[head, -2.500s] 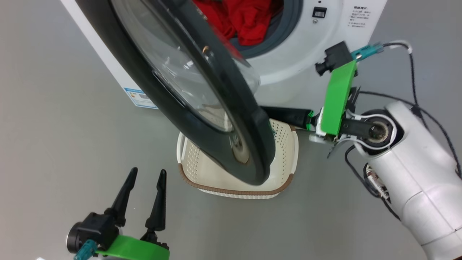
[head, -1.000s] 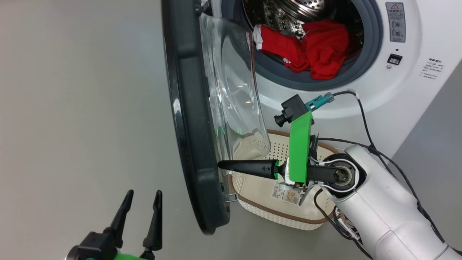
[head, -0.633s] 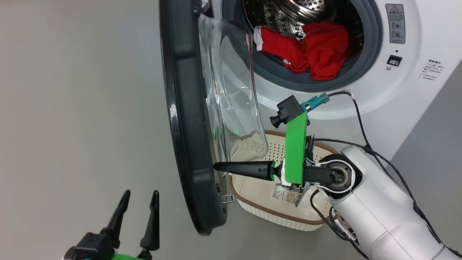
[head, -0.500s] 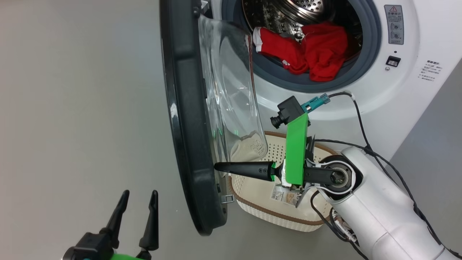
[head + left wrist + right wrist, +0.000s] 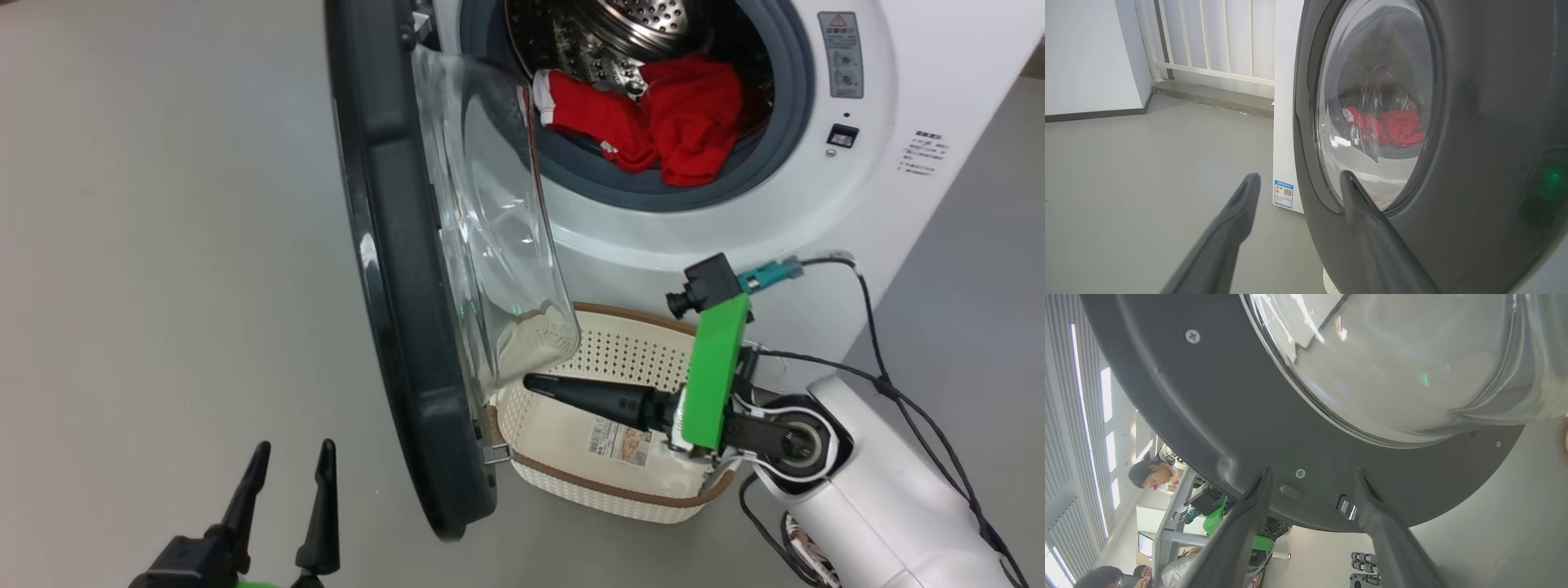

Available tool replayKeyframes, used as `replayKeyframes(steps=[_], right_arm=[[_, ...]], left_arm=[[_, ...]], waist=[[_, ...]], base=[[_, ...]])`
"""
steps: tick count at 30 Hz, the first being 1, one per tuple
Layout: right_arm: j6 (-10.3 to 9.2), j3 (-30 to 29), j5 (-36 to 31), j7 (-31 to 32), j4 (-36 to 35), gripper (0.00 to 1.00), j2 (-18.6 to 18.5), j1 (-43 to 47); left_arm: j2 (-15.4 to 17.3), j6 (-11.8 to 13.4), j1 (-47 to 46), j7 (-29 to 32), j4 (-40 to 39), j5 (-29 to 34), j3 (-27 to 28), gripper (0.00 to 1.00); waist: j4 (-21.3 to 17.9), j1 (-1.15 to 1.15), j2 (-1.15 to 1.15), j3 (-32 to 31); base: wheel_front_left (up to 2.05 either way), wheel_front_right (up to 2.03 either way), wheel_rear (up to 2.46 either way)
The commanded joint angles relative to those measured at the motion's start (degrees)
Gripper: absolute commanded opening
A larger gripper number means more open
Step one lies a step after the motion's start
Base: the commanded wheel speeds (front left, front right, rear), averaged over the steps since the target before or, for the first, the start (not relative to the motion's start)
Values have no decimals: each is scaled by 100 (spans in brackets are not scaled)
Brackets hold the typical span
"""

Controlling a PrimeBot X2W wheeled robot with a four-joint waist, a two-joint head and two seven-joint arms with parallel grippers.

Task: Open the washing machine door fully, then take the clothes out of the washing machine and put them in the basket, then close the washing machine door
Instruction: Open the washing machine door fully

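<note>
The washing machine door (image 5: 392, 269), a wide glossy black rim around a bulging clear glass bowl, stood swung out from the washing machine (image 5: 890, 98). Its face ran straight away from the machine's front, and the bowl faced the basket (image 5: 620, 490) on the floor below the opening. Red clothes (image 5: 661, 131) with white trim lay in the drum mouth. The right pincer (image 5: 1312, 470), spread and empty, pointed at the door's inner rim. The left pincer (image 5: 295, 445), wide open and empty, hung outside the door.

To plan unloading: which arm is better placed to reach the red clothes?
Right, probably. The right end effector is open over the basket, on the drum side of the open washing machine door; the left end effector is behind that door, away from the clothes.
</note>
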Motion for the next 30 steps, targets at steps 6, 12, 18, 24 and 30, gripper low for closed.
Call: replayKeyframes(steps=[6, 12, 18, 24, 30], right_arm=[[10, -94, -98, -370, -225, 100, -199, 403], [10, -207, -217, -872, -218, 100, -505, 805], [10, -126, -655, -1626, -145, 100, -834, 1084], [10, 29, -970, -2525, -15, 100, -1026, 1234], [10, 457, -1600, -3655, -33, 100, -1311, 1334]], left_arm=[[92, -15, 11, -46, -124, 115, 292, 100], [92, 5, 108, -46, -168, 126, 364, 100], [92, 8, 192, -46, -187, 142, 417, 100], [92, 9, 248, -46, -205, 148, 470, 100], [92, 30, 293, -46, -217, 145, 466, 100]], waist=[[-182, 0, 0, -99], [-304, 0, 0, -169], [-386, 0, 0, -217], [-423, 0, 0, -255], [-398, 0, 0, -298]], base=[[0, 0, 0], [0, 0, 0], [0, 0, 0], [0, 0, 0], [0, 0, 0]])
